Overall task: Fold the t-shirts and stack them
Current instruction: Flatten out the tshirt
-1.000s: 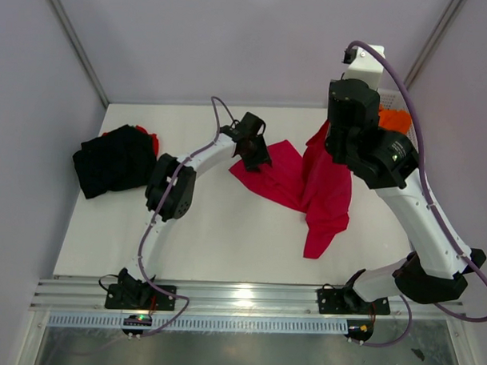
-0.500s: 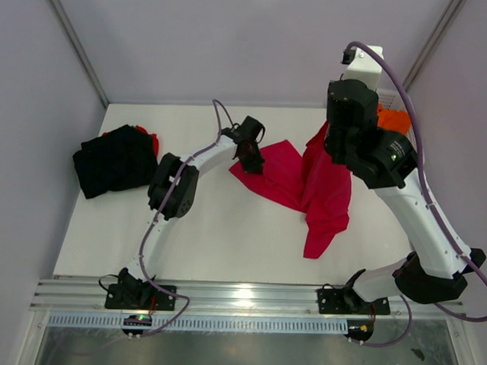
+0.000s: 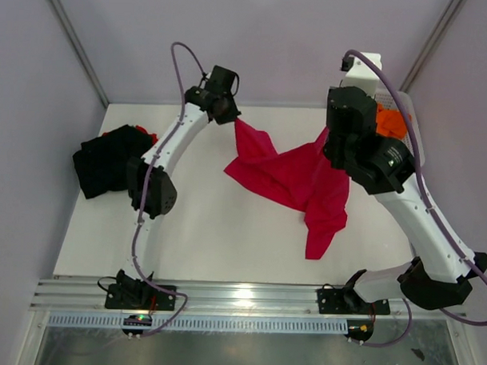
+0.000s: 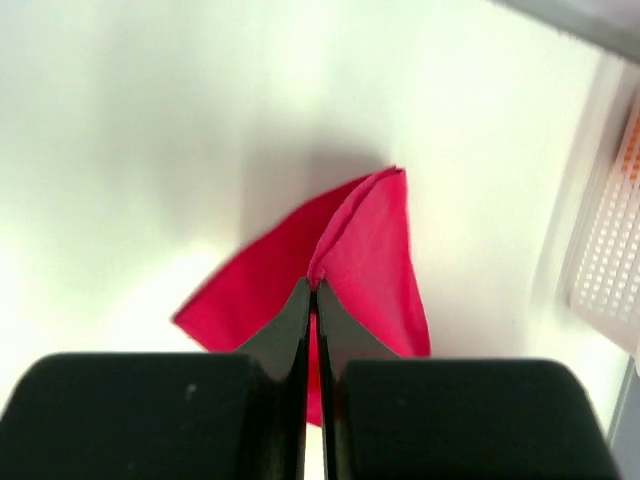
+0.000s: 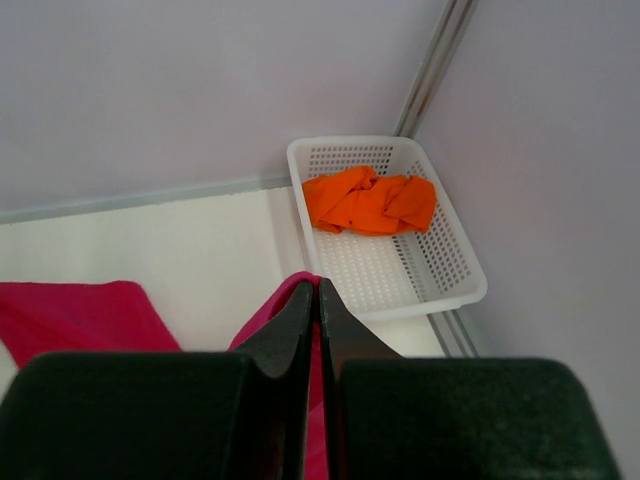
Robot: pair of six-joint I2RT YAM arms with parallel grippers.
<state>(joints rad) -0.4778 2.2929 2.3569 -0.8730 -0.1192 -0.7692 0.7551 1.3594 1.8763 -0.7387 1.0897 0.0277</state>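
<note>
A crimson-red t-shirt [image 3: 295,180] hangs slack between both arms above the middle of the table. My left gripper [image 3: 230,118] is shut on its left corner, raised at the back; in the left wrist view the cloth [image 4: 375,240] is pinched between the closed jaws of that gripper [image 4: 314,285]. My right gripper [image 5: 317,287] is shut on the shirt's other edge [image 5: 270,310], lifted near the basket; in the top view the right arm hides it. A folded black t-shirt [image 3: 112,158] lies at the far left on a red one [image 3: 153,138]. An orange t-shirt [image 5: 370,200] sits in the basket.
A white mesh basket [image 5: 440,270] stands in the back right corner against the walls. The table's near edge carries a metal rail [image 3: 247,299] with both arm bases. Part of the shirt's lower tail [image 3: 317,237] drapes on the table.
My left gripper shut on the shirt's left corner, then lifted it up and toward the back left. The right arm has barely moved.
</note>
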